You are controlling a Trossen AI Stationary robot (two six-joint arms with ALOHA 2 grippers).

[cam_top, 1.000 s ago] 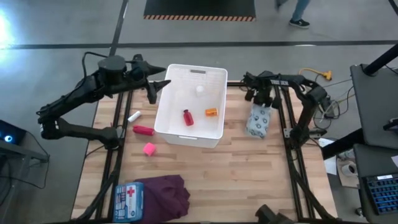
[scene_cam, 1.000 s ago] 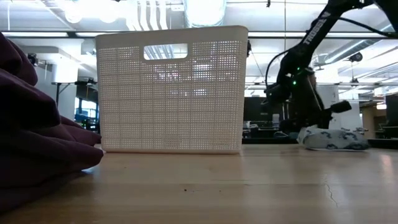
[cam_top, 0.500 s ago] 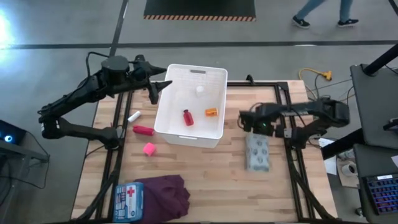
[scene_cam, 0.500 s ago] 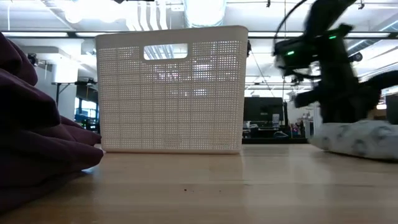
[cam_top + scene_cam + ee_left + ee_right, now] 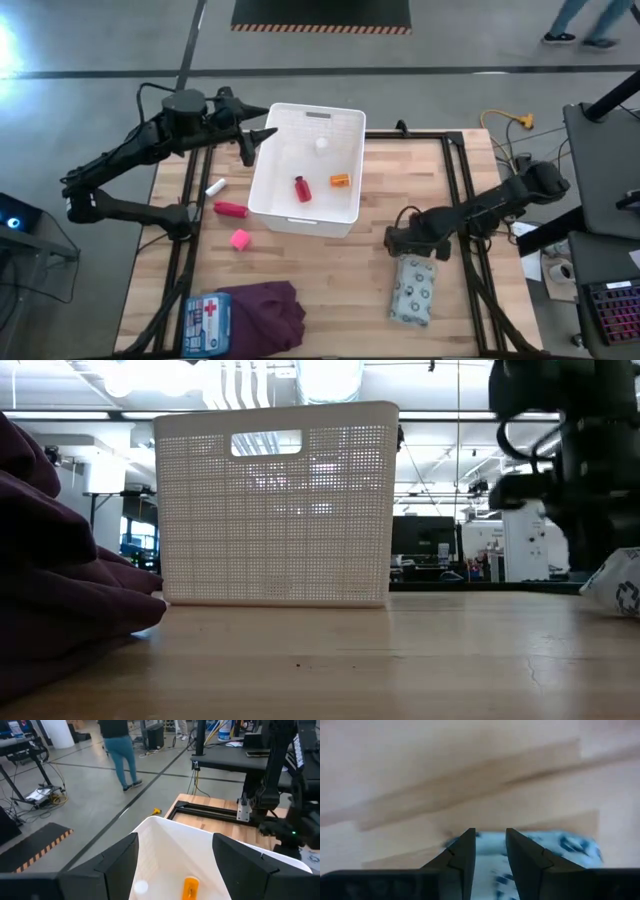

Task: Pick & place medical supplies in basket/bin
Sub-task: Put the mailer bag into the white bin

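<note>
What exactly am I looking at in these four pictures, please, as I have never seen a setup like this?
Two dark robot arms work at a wooden table, sorting medical supplies into a white basket. One picture looks straight down, one looks level across the table, and two come from cameras on the arms' wrists. The small red bottle, orange box and white vial already lie in the basket. On the table are a pink-red tube, a pink cube, a blue first-aid pouch and a purple cloth. The right pincer grips a white-blue patterned pouch. The left pincer waits open at the basket's edge.
</note>
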